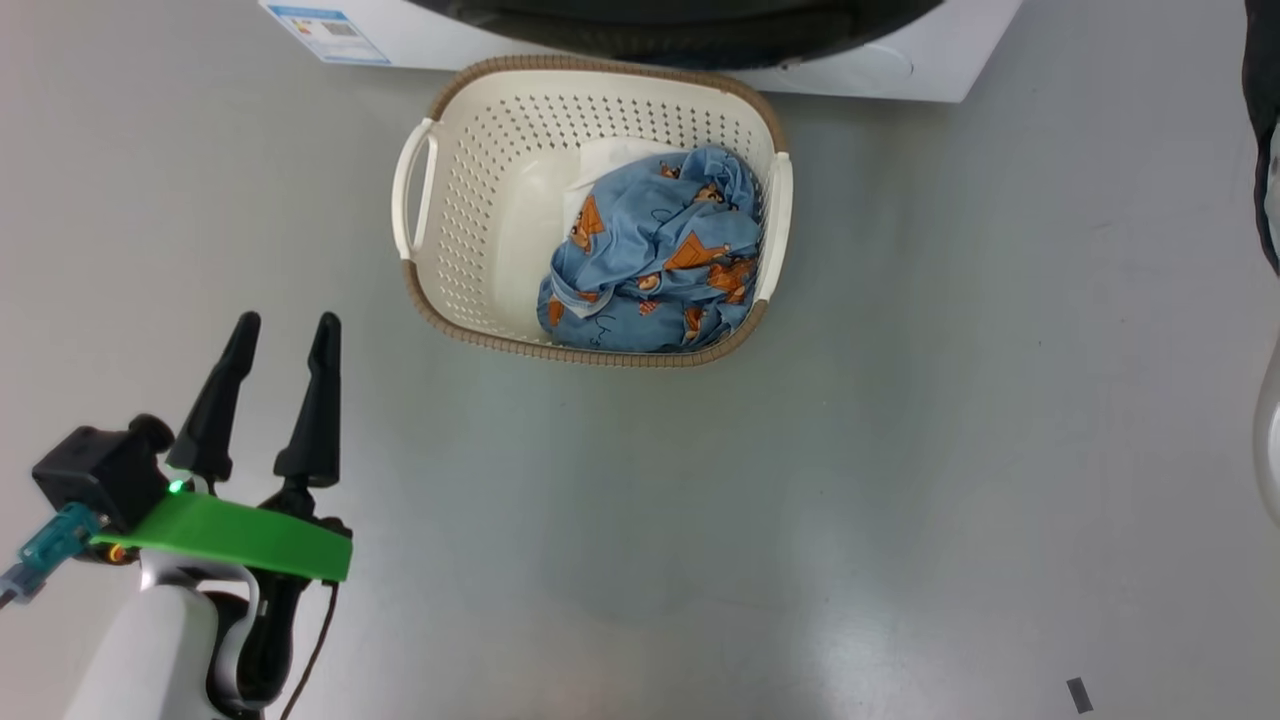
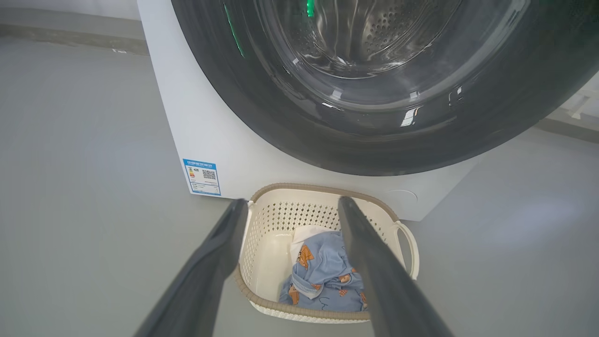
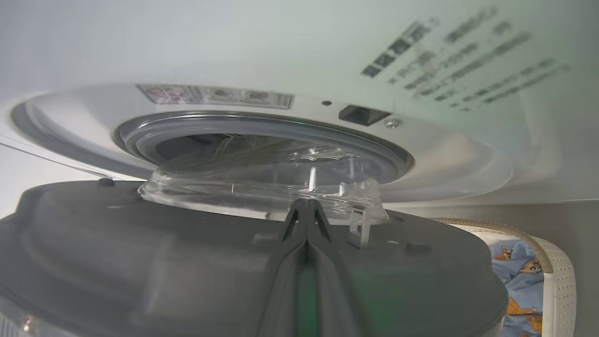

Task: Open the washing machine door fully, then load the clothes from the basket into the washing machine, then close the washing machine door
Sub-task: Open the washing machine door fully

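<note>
Door-opening step: right gripper (image 3: 306,210), closed on nothing, seems to bear on the door (image 3: 140,252); next, sweep it fully open. Left gripper (image 1: 286,320), spread and empty, hovers at seven o'clock of the basket (image 1: 600,357).

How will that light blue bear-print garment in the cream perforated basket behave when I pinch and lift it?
Likely floppy: the light blue bear-print garment lies crumpled in folds, so it should drape and trail below the grip. Probably light, being thin fabric. The plain white cloth partly under it in the cream perforated basket may drag up too.
</note>
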